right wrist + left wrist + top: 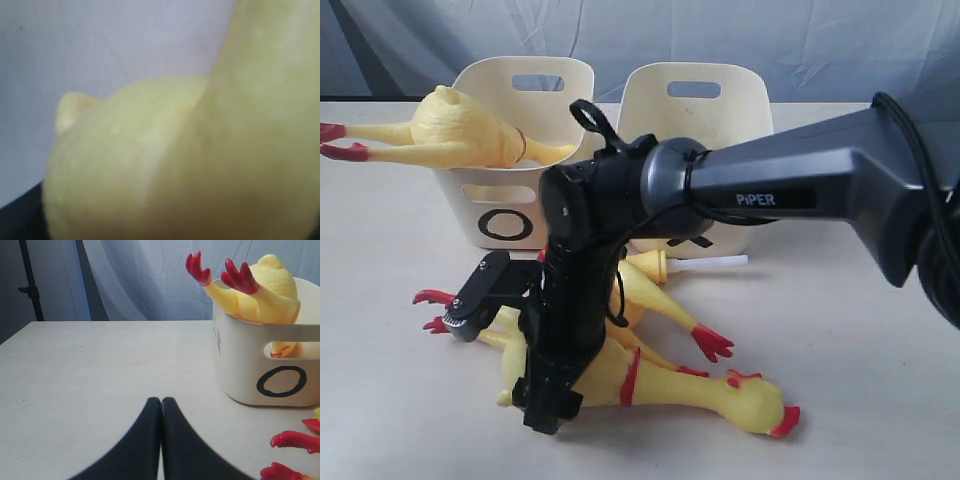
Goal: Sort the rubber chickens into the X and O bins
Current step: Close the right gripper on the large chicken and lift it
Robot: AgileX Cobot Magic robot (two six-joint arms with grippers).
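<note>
Lying just under right claw [548, 405] — one chicken [672, 386].

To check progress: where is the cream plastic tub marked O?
In the exterior view the O tub stands back left, beside the matching tub, a pale-yellow rubber chicken lying across it.

Left gripper [161, 403] fingers together; rubber chicken [270, 295] in O bin [240, 367]
</note>
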